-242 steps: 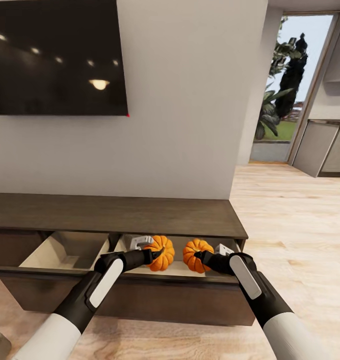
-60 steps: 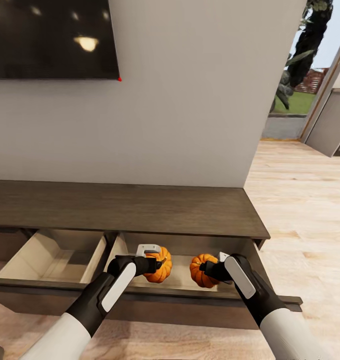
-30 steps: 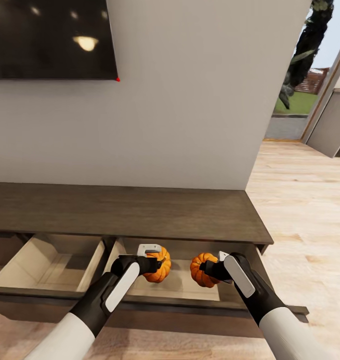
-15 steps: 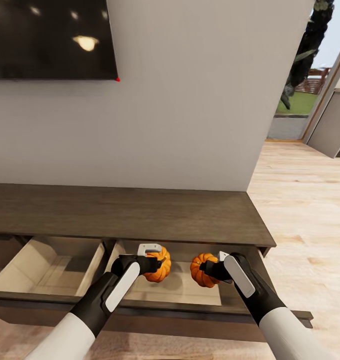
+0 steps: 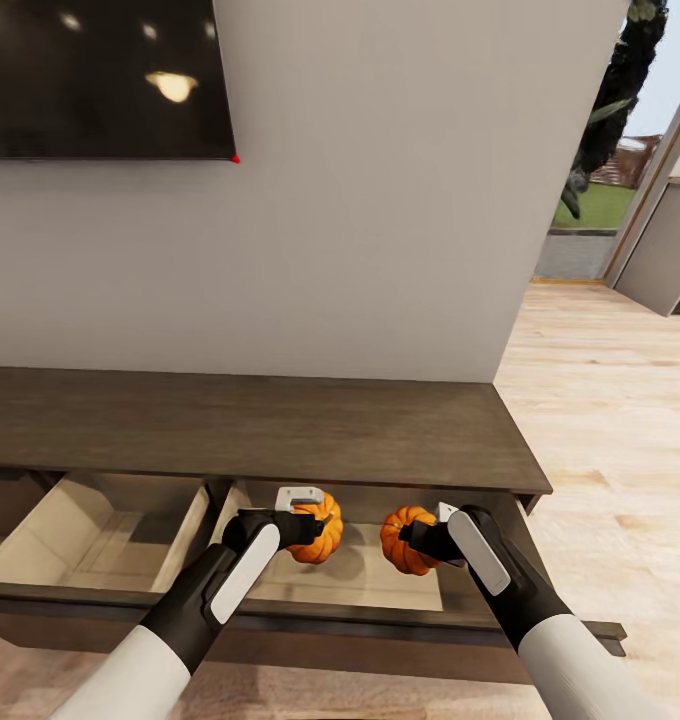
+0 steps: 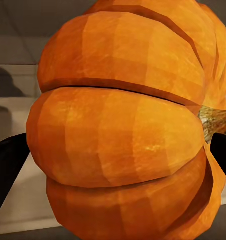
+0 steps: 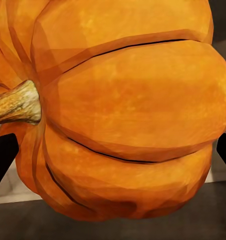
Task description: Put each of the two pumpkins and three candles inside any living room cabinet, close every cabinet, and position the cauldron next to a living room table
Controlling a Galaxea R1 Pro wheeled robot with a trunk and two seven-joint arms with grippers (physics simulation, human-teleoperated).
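Note:
I hold two orange pumpkins over the right-hand open drawer of the long dark brown cabinet (image 5: 280, 425). My left gripper (image 5: 315, 527) is shut on the left pumpkin (image 5: 320, 527), which looms close in the left wrist view (image 6: 122, 130) with a black finger on each side. My right gripper (image 5: 412, 537) is shut on the right pumpkin (image 5: 403, 540), seen up close with its stem in the right wrist view (image 7: 127, 115). Both hang just above the drawer's pale beige inside (image 5: 360, 570). Candles, cauldron and table are out of view.
A second pulled-out drawer (image 5: 100, 530) stands to the left, with nothing in it. A black TV (image 5: 95, 75) hangs on the grey wall above. Light wood floor (image 5: 610, 430) runs to the right toward a glass door (image 5: 605, 200) and grey units (image 5: 670, 260).
Over the last eight seconds the view closed in on the cabinet and both pumpkins came lower and further over the drawer. In the last second nothing has visibly moved.

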